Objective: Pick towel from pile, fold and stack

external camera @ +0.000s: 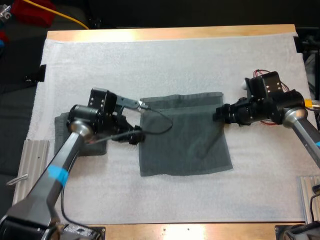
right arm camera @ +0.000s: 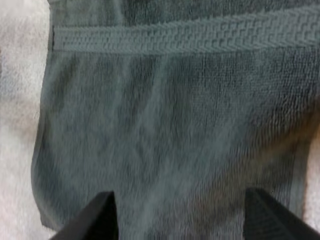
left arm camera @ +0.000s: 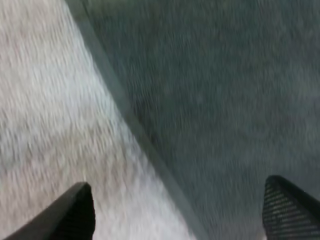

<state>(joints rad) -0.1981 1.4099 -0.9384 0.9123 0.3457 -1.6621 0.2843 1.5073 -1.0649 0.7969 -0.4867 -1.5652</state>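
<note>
A wooden table carries a white mat that covers nearly all of it, with bare wood showing along the far and near edges. Beyond the far edge the room is dark.

A dark grey-green towel lies spread flat at the middle of the mat, roughly square, with a few soft creases running across it. A second dark grey-green towel lies close to the mat's left edge, largely covered by the left arm; how it is folded cannot be told.

The left gripper is well above the spread towel's left edge. In its wrist view the fingers stand wide apart, one over bare mat and the other over cloth, with the towel's edge running between them and nothing gripped.

The right gripper is at the towel's right edge, near its far right corner. Its fingers also stand wide apart, clear above the cloth, facing a woven band.
</note>
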